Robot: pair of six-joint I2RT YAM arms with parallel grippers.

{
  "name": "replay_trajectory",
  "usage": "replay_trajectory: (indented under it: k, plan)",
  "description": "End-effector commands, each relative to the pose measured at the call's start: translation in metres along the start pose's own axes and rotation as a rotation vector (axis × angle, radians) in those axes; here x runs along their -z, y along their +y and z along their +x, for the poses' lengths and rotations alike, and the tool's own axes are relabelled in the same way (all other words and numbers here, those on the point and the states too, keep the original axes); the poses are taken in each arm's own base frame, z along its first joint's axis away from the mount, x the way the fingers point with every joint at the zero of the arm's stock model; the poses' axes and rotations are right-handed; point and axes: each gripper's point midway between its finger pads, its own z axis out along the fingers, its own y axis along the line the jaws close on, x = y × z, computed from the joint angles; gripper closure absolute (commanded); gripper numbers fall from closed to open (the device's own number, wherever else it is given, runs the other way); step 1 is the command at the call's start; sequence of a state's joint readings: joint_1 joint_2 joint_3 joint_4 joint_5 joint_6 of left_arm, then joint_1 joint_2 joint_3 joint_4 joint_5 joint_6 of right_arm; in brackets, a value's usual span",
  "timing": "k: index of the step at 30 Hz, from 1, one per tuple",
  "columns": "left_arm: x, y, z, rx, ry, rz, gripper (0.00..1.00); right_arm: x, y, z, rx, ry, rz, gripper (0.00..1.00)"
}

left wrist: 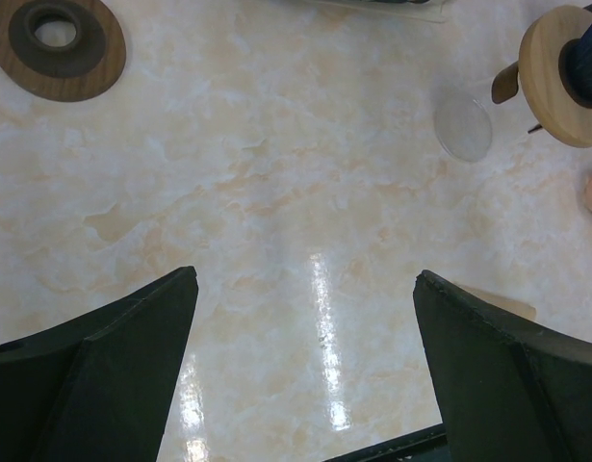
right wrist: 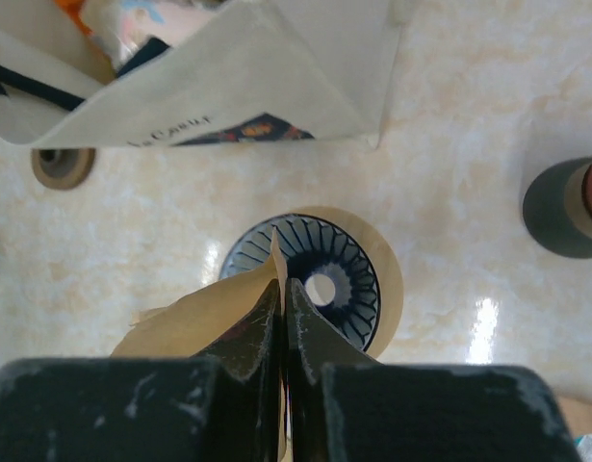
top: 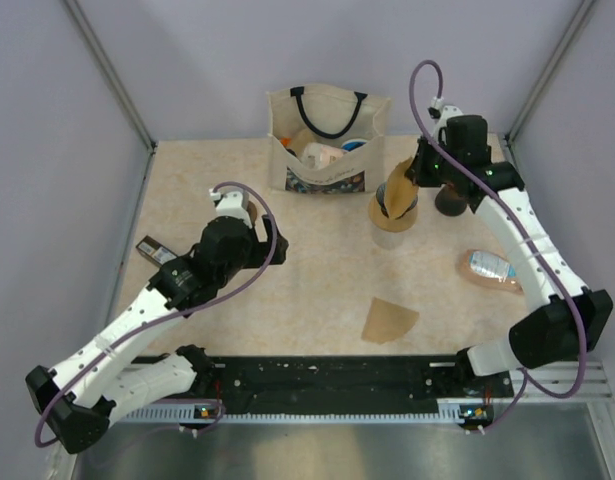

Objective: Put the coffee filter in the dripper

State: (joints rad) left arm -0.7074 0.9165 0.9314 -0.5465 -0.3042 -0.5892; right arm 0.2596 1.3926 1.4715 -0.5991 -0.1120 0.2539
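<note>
In the right wrist view my right gripper [right wrist: 281, 284] is shut on the coffee filter [right wrist: 204, 313], a thin tan paper whose top edge sticks up between the fingertips. Directly below sits the dripper [right wrist: 346, 258], a blue ribbed cone with a centre hole on a tan ring base. From above, the filter [top: 397, 188] hangs at the dripper [top: 391, 222], right of the bag, with the right gripper [top: 419, 172] over it. My left gripper [left wrist: 305, 279] is open over bare table, nothing between its fingers. It stays at the left [top: 233, 212], far from the dripper [left wrist: 563, 75].
A cloth bag [top: 327, 140] with items stands at the back. The dark grinder [top: 449, 200] is right of the dripper. A second tan paper [top: 389, 320] lies near the front. A wrapped packet [top: 492, 268] lies right. A tan ring with dark centre [left wrist: 55, 43] and a clear round glass [left wrist: 464, 125] lie ahead of the left gripper.
</note>
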Motion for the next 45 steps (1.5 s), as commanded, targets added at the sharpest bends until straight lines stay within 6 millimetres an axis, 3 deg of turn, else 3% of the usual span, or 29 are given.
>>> replay_trajectory:
  k: [1,7,16,27,31,35,40,45]
  plan:
    - [-0.004,-0.002,-0.001,0.023,-0.006,0.01,0.01,-0.001,-0.003,-0.003,0.018,0.056,0.0,1.0]
    - [-0.006,0.002,0.004,0.025,0.003,0.005,0.01,-0.008,-0.008,0.007,0.03,0.103,0.013,1.0]
    - [-0.005,0.009,0.007,0.029,0.005,-0.007,0.01,-0.036,-0.019,0.024,0.04,0.18,0.039,1.0]
    - [-0.013,0.015,0.016,0.026,0.029,-0.03,0.01,-0.045,-0.027,0.039,0.058,0.225,0.056,1.0]
    - [-0.012,0.016,0.015,0.028,0.027,-0.032,0.01,-0.041,-0.025,0.03,0.061,0.2,0.056,0.88]
    - [-0.01,0.015,0.013,0.031,0.019,-0.023,0.01,-0.032,-0.023,0.016,0.063,0.155,0.064,0.7]
    - [-0.009,0.014,0.014,0.033,0.022,-0.01,0.01,-0.021,-0.025,0.001,0.076,0.107,0.095,0.58]
    - [-0.01,0.012,0.014,0.033,0.023,-0.005,0.01,-0.01,-0.024,-0.014,0.094,0.06,0.103,0.52]
